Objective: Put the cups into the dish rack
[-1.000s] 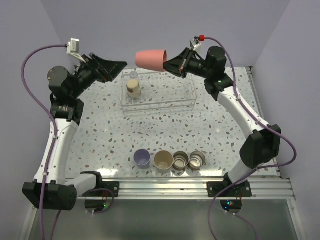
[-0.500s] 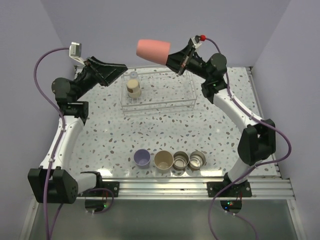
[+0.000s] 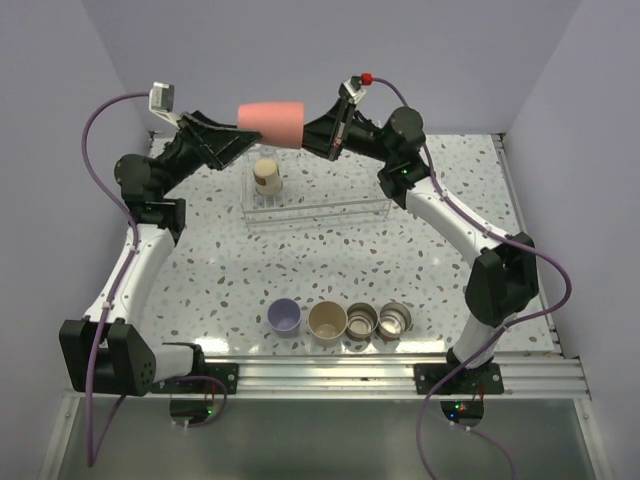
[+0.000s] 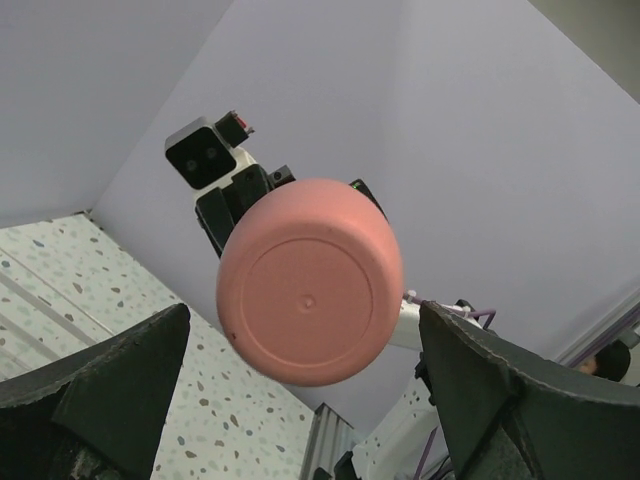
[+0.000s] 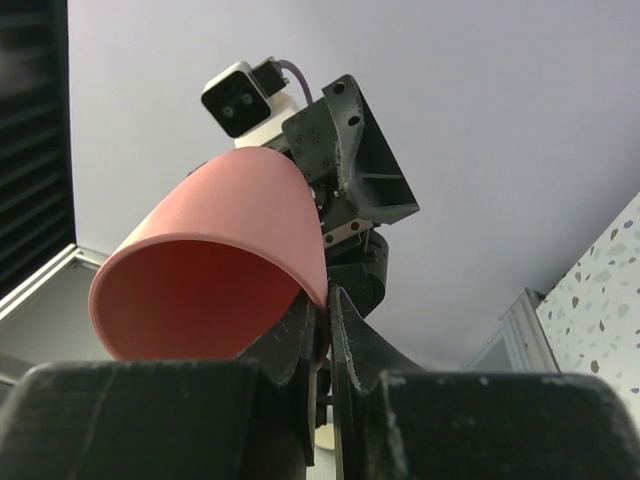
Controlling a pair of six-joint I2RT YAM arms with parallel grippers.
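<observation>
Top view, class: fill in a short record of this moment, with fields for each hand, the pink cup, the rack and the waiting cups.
right hand: shut on the rim of the pink cup
pink cup: sideways in the air, base towards the left hand
left hand: open, empty
rack: one tan cup inside
near edge: purple cup, beige cup, two steel cups
</observation>
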